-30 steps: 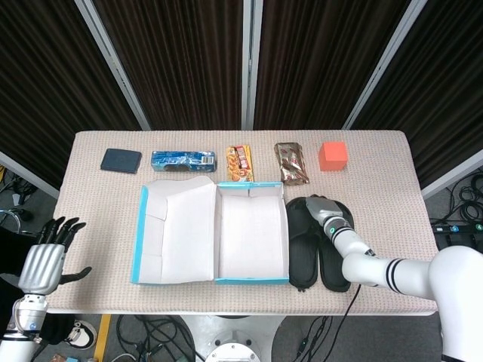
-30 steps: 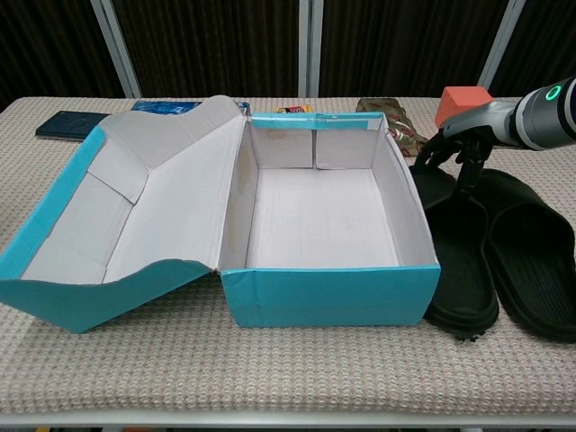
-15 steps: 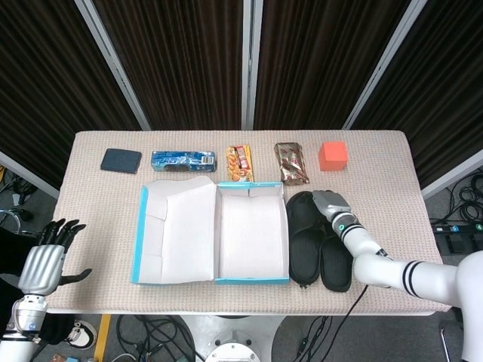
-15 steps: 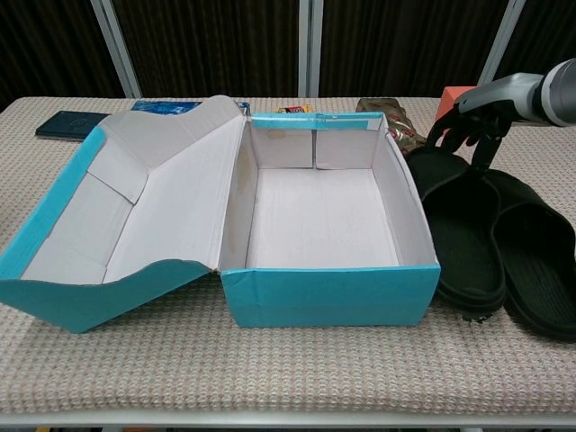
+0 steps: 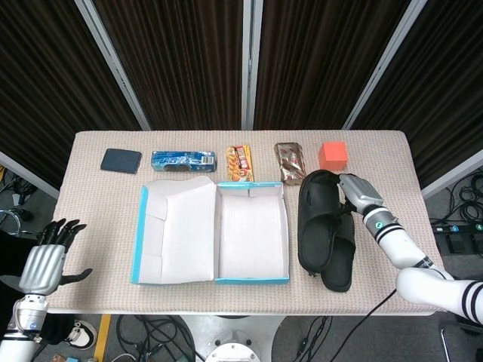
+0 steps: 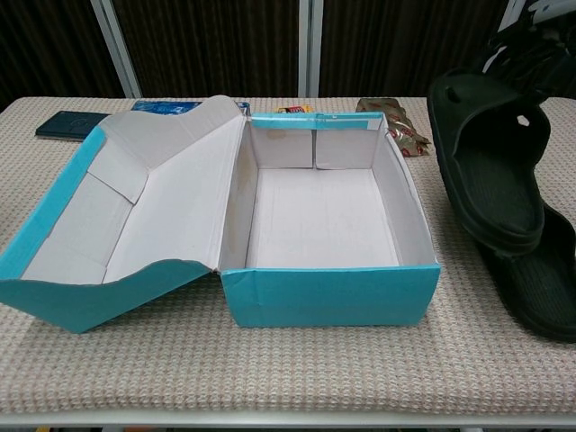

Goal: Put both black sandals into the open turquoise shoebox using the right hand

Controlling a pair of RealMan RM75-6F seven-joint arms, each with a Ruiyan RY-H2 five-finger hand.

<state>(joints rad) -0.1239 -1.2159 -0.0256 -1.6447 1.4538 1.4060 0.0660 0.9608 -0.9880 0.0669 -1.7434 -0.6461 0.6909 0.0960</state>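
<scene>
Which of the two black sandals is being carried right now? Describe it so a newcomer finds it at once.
Start at the open turquoise cardboard shoebox mid-table and look just right of it. The lifted black rubber slide sandal is nearer the box, gripped at its far end by the right robot hand. Unlike the second black sandal, flat on the table, it hangs tilted.

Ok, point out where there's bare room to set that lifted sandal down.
The shoebox tray interior is bare. So are the table's right part beyond the right hand and the front strip. Crowded: the back row around the orange block; the second sandal beside the box.
</scene>
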